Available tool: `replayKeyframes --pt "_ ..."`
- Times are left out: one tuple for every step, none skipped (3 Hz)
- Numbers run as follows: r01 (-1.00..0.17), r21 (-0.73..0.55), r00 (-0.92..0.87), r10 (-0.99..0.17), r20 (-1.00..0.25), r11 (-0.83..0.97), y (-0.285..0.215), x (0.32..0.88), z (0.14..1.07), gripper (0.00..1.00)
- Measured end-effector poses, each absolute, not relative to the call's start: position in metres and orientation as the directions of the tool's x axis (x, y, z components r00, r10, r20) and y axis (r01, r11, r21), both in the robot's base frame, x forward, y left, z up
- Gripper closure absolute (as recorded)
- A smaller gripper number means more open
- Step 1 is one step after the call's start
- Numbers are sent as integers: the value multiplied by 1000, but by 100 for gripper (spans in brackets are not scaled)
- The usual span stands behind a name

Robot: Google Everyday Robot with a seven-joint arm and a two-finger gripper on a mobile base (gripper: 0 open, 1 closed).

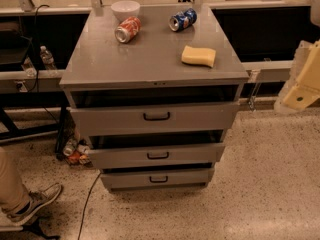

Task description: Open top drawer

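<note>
The top drawer [155, 119] is the tallest grey front panel of the cabinet, with a small black bar handle [156, 116] at its centre. It stands slightly pulled out, with a dark gap above its front. The two shorter drawers [158, 155] [158, 179] below also sit a little ajar. My gripper [303, 81] is a cream-coloured shape at the right edge of the camera view, to the right of the cabinet and about level with its top. It is well apart from the handle and touches nothing.
On the cabinet top [135, 59] lie a white bowl [125, 8], a red can [128, 29], a blue can [183, 19] and a yellow sponge [198, 56]. Cans lie on the floor at the cabinet's left [75, 151]. A person's shoe [35, 201] and a cable [90, 199] are at lower left.
</note>
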State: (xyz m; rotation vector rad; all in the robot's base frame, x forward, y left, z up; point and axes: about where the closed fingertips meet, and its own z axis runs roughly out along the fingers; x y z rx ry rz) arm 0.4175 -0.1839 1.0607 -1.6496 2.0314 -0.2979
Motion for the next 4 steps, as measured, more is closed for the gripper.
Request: replayKeyframes --pt "-845 -480 -130 -961 -243 236 -181 415 1065 0" --pt "-854 -468 -104 -956 -274 227 -179 423 1043 0" --pt "-878 -416 -80 -929 -362 238 -182 442 990 0" --pt "-893 -365 -84 -893 -443 265 -185 457 945 0"
